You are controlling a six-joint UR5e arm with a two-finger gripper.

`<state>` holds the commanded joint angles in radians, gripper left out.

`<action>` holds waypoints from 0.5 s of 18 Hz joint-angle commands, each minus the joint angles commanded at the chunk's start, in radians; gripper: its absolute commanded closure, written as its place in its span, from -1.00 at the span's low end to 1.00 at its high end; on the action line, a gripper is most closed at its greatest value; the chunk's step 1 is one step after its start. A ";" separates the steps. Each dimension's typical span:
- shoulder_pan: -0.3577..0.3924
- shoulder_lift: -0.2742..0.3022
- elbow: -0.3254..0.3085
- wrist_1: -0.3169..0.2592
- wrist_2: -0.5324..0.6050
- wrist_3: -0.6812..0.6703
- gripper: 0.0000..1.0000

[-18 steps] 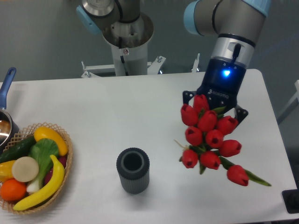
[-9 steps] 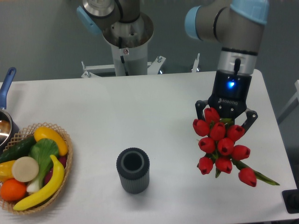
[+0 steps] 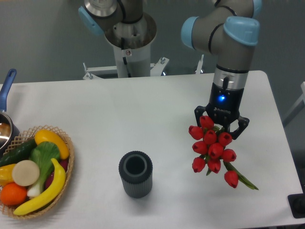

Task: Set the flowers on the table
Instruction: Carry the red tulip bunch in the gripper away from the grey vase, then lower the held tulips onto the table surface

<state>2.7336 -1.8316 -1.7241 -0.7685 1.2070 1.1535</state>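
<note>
The flowers (image 3: pixel 212 148) are a bunch of red tulips with green stems, hanging heads-down toward the camera at the right of the white table (image 3: pixel 143 109). My gripper (image 3: pixel 221 125) is shut on the bunch, holding it by the stems above the tabletop; the stems and string are hidden behind the blooms. One tulip (image 3: pixel 231 178) droops lower right with a green stem sticking out.
A dark grey ribbed vase (image 3: pixel 136 173) stands upright at the front middle, left of the flowers. A wicker basket of fruit and vegetables (image 3: pixel 31 169) sits at the front left. A pot with a blue handle (image 3: pixel 5 109) is at the left edge.
The gripper with the flowers has moved away from the camera; the bunch looks smaller and sits closer to the tabletop.
</note>
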 joint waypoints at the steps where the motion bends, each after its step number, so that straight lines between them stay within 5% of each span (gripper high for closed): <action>1: -0.002 0.003 -0.003 -0.002 0.028 0.002 0.18; 9: -0.049 0.002 -0.049 -0.037 0.307 0.064 0.18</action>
<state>2.6845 -1.8300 -1.7732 -0.8053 1.5138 1.2180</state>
